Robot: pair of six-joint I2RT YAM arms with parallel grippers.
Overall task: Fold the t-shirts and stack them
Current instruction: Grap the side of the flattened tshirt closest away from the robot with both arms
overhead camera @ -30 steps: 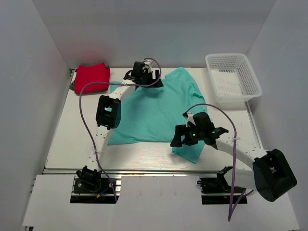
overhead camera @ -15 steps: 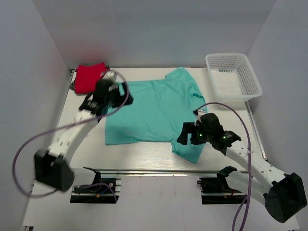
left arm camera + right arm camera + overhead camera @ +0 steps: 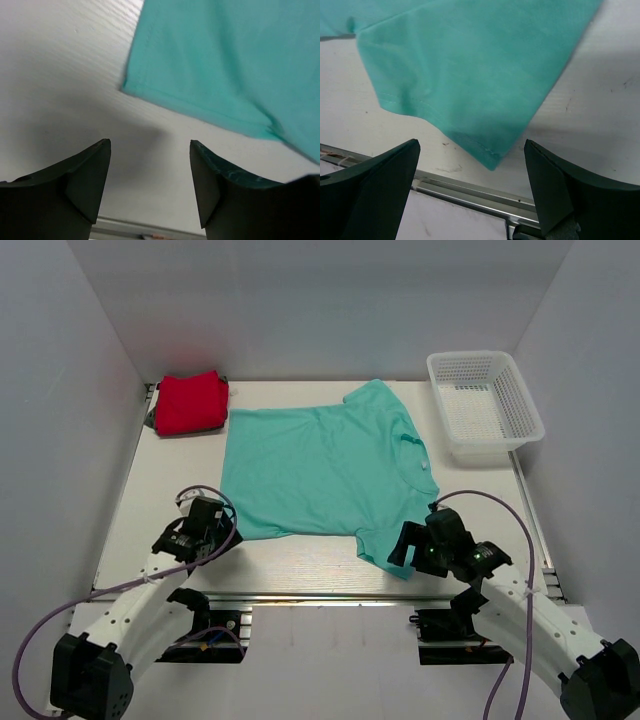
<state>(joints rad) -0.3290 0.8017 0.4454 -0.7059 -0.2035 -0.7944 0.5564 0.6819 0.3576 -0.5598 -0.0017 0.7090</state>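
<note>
**Both claws spread and holding nothing; teal t-shirt flat at mid-frame, red one bundled at the upper left.**

In your top view, the teal t-shirt (image 3: 320, 470) lies spread on the table (image 3: 140, 510) at the centre of the frame, collar toward the right and hem toward the left. The red t-shirt (image 3: 190, 402) sits folded in the upper-left corner, near the teal one but apart from it. A white mesh basket (image 3: 487, 405) stands at the upper right. Your left claw (image 3: 218, 532) is low at the lower left, just beside the teal hem's lower corner. Its wrist view shows the fingers (image 3: 95, 175) apart with bare table between them and the cloth corner ahead. Your right claw (image 3: 408, 545) sits at the lower right by the near sleeve. Its fingers (image 3: 385, 175) are wide, with the sleeve tip lying in the gap, not pinched.
</note>
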